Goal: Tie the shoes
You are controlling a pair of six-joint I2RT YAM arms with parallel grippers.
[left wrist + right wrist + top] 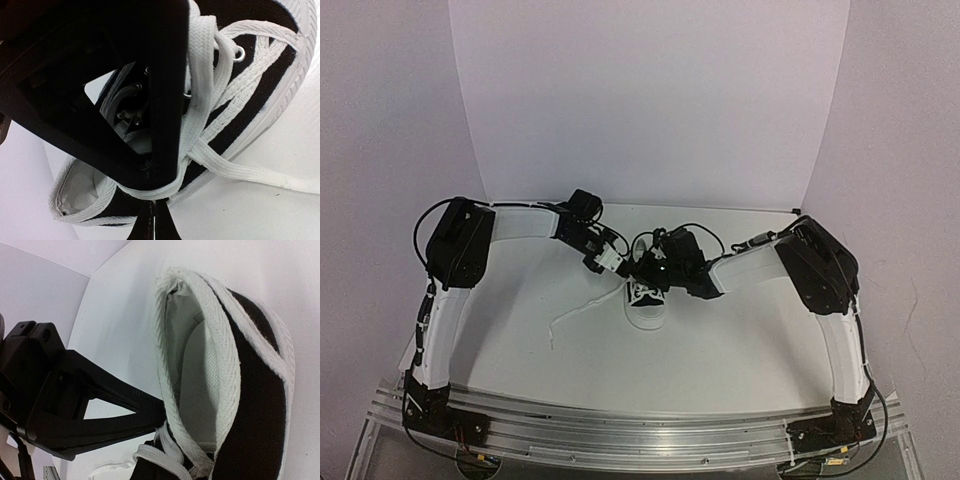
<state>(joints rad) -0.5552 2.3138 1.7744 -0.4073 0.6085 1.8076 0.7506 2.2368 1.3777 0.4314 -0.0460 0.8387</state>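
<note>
A white bench (720, 340) is filling the lower scene, with a white backdrop (650, 100) standing behind it. The left arm (450, 300) and the right arm (840, 340) are both reaching inward and meeting over the middle of the bench.

The sneaker (646, 300) is sitting upright at the bench's centre, toe pointing toward the arm bases, directly under the two arm tips. It is black canvas with a white sole and toe cap (300, 50) and a white lining (200, 380).

The left end effector (617, 262) is hanging just left of the sneaker's opening, its jaws pressed together into a thin slit. A band of lace is crossing right at its tips in the left wrist view – whether it is actually pinched there I cannot tell.

The right end effector (655, 268) is hovering over the laced end of the opening, and it is closed down narrow too. Whether it is gripping anything is hidden.

The white laces (250, 172) are criss-crossing the tongue, and one loop is curving around a black finger frame at the opening. One loose end (582, 308) is trailing across the bench to the left of the sneaker – slack and curved.

A metal eyelet (240, 53) is showing beside the lacing.
</note>
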